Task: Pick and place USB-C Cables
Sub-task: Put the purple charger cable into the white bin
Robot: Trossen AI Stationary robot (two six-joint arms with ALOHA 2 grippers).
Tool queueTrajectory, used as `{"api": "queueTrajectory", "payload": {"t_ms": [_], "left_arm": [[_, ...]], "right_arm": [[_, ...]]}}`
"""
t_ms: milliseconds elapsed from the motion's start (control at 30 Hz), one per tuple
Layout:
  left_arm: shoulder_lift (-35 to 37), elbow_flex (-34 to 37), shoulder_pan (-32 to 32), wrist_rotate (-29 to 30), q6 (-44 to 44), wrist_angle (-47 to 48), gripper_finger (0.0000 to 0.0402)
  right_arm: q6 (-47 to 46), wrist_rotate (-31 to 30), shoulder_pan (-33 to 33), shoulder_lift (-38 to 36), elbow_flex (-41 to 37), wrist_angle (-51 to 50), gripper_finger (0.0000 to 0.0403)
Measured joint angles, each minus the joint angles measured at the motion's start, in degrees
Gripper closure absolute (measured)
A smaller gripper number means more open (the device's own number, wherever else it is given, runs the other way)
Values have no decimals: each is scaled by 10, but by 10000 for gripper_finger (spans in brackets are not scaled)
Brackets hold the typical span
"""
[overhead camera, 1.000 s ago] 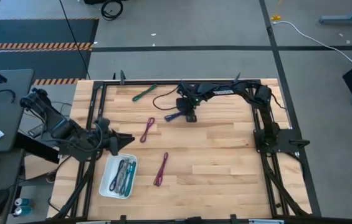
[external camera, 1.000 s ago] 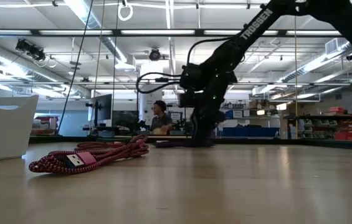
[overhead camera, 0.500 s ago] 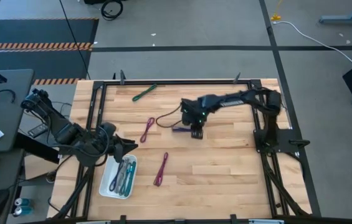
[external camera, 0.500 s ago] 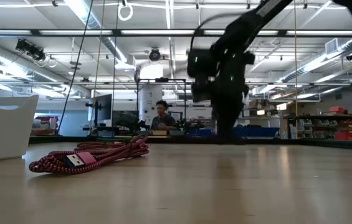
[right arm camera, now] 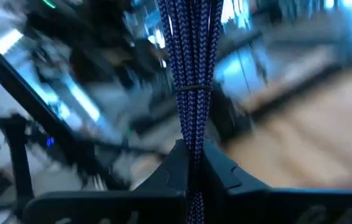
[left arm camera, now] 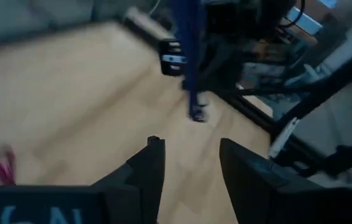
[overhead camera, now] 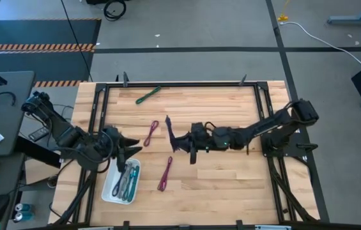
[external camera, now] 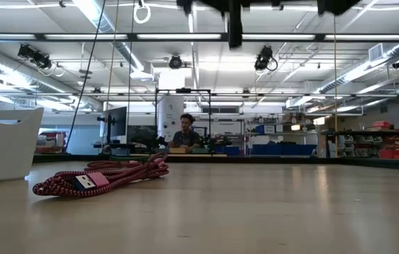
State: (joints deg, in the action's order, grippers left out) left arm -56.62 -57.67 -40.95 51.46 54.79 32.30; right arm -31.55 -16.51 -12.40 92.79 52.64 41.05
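Observation:
My right gripper (overhead camera: 188,145) reaches over the table's middle from the right and is shut on a blue cable bundle (right arm camera: 191,74), which is also in the high view (overhead camera: 177,142) and the left wrist view (left arm camera: 188,62). My left gripper (overhead camera: 131,151) stands open with nothing between its fingers (left arm camera: 188,168), just beyond the white tray (overhead camera: 111,189). The tray holds several cables (overhead camera: 126,179). Lying flat on the wood are a green cable (overhead camera: 148,95), a purple one (overhead camera: 151,133) and a magenta one (overhead camera: 165,174), the last also in the low view (external camera: 107,176). My right gripper pinches the blue bundle between its two fingers (right arm camera: 177,163), at a spot just below the bundle's thin tie band (right arm camera: 191,89). Most of the bundle stands out past the fingertips. The bundle is lifted clear of the table, one end hanging free (left arm camera: 197,114).
A dark metal frame (overhead camera: 180,84) runs round the tabletop's far and side edges. In the low view the white tray's wall (external camera: 5,144) stands at the left. Bare wood (overhead camera: 231,179) lies near the front right. A person sits far back in the room (external camera: 183,132).
My right gripper has come from the table's far middle toward the near edge and upward, rising out of the low view. It now points toward the table's left. The blue bundle, which lay on the wood, is lifted clear. My left gripper has barely moved.

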Motion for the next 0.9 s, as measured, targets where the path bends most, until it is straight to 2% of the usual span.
{"api": "queueTrajectory", "payload": {"t_ms": [67, 167, 267, 367, 567, 733, 800, 900], "left_arm": [[0, 0, 0, 12, -124, -49, 233], [0, 0, 12, 12, -291, -144, 211], [0, 0, 43, 1, -376, -224, 177], [0, 0, 82, -27, -406, -283, 142], [0, 0, 170, -127, -402, -335, 97], [-23, 0, 242, -286, -400, -401, 100], [-40, 0, 259, -311, -400, -420, 111], [-66, 0, 271, -314, -400, -445, 129]], "right_arm": [[45, -28, -16, 0, 36, -12, 384], [99, -37, -26, 1, 91, -59, 383], [132, -40, -26, 0, 145, -121, 381], [167, -54, -25, 1, 183, -175, 383], [196, -66, -22, 0, 206, -185, 382], [197, -66, -21, 0, 206, -186, 382], [197, -66, -21, 0, 206, -186, 382], [196, -66, -21, 0, 206, -186, 382]]}}
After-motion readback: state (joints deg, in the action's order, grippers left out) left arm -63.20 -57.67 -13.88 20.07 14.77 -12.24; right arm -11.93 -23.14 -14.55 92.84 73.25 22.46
